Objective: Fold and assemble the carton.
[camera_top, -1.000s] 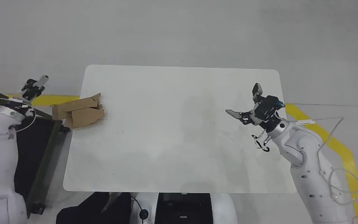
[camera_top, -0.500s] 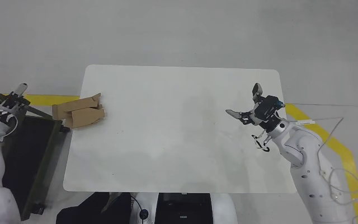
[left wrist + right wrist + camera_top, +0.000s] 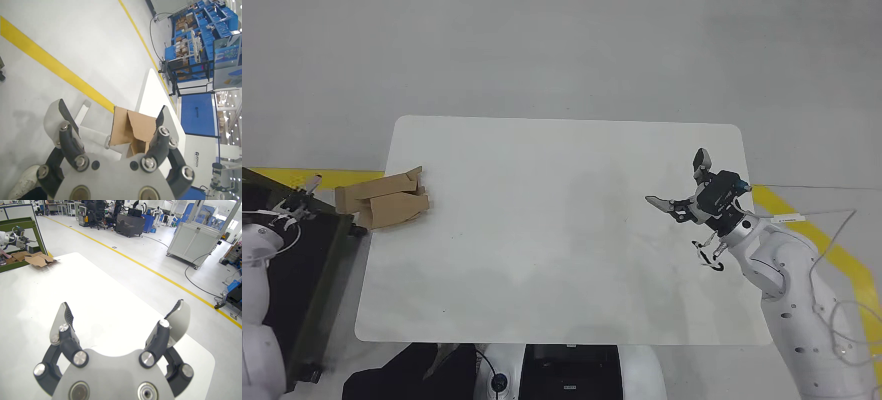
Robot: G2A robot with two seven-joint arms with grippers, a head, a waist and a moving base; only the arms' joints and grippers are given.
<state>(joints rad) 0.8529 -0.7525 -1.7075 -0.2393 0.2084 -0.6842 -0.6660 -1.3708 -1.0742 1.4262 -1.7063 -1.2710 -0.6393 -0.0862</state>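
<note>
Top view findings: the carton (image 3: 384,199) was found lying collapsed at the left edge of the table (image 3: 562,280), partly overhanging it. The left gripper (image 3: 111,108) was held off the table, near the carton, its jaws spread wide with nothing gripped. The right gripper (image 3: 675,178) was held over the table's right side, well apart from the carton, likewise spread and empty.

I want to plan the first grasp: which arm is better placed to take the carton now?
Likely left. The left gripper, jaws open, is just off the table edge beside the carton; the right gripper hangs over the far side.
</note>
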